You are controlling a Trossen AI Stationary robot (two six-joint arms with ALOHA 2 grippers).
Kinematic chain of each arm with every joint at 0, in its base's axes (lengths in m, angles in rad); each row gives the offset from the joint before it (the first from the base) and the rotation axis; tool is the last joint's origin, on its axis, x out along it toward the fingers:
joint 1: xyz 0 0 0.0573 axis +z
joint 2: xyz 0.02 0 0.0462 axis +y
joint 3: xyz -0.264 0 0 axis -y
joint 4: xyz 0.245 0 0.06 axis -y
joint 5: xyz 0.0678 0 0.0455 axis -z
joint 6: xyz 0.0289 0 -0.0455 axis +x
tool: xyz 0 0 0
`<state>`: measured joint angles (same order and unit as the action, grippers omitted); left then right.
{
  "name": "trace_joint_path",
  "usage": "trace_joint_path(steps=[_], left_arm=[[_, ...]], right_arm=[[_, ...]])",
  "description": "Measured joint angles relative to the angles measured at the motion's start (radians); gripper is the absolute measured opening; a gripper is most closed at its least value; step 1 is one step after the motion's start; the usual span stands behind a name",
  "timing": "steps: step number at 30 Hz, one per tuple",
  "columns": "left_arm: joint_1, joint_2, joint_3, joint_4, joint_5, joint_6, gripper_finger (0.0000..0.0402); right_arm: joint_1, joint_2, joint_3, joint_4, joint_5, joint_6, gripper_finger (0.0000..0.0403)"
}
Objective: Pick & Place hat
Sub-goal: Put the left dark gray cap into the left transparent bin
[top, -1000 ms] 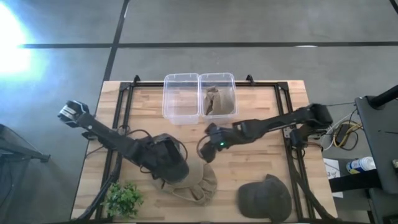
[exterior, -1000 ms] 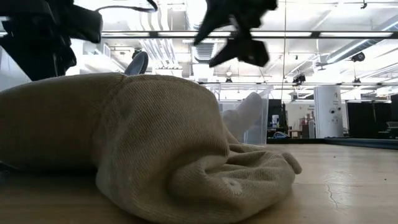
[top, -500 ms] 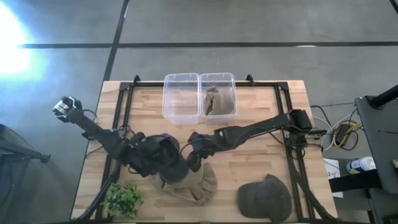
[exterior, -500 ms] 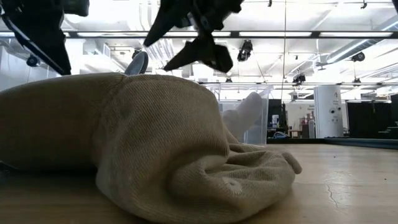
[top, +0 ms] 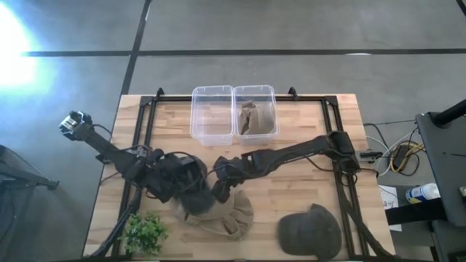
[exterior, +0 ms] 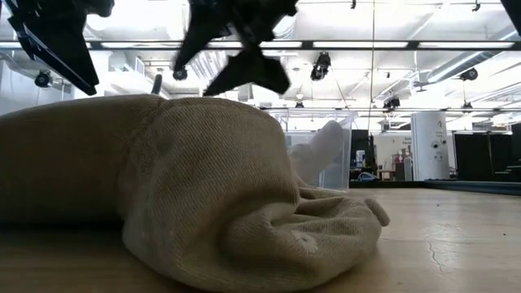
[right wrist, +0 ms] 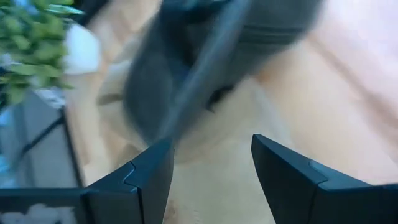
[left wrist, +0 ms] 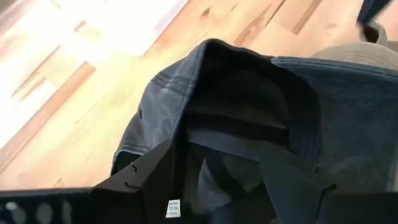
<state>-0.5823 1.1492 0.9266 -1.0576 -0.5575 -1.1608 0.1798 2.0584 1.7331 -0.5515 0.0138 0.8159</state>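
Hat of dark grey denim [left wrist: 249, 118], pinched in left jaws [left wrist: 217, 171], could tangle with right jaws [top: 218, 191], spread at its three o'clock above tan cap [top: 226, 215].

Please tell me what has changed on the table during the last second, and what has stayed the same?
The right gripper has swung across the table toward the left arm, to the dark hat that the left gripper holds over the tan hat. The left arm drew slightly back. The tan hat, the olive cap, the plant and the two clear bins stayed put.
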Motion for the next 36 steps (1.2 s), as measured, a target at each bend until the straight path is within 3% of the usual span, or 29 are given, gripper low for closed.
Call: trace_joint_path(steps=[3,17,26,30,36], left_arm=[[0.0,0.004,-0.013,0.002,-0.001,0.002,0.0225],[-0.002,-0.004,-0.037,0.068,0.023,-0.03,0.0225],[-0.002,-0.006,-0.017,0.07,0.023,-0.03,0.0225],[-0.002,-0.007,-0.016,0.071,0.023,-0.044,0.0225],[-0.002,-0.007,-0.01,0.092,0.023,-0.046,0.0225]], right_arm=[[0.003,-0.019,0.015,-0.05,0.042,0.008,0.021],[0.01,0.045,0.014,0.094,-0.096,0.056,0.021],[0.01,0.101,0.015,0.141,-0.103,0.041,0.0207],[0.01,0.104,0.013,0.137,-0.041,0.007,0.0166],[-0.008,0.103,0.013,0.066,-0.037,-0.053,0.0041]])
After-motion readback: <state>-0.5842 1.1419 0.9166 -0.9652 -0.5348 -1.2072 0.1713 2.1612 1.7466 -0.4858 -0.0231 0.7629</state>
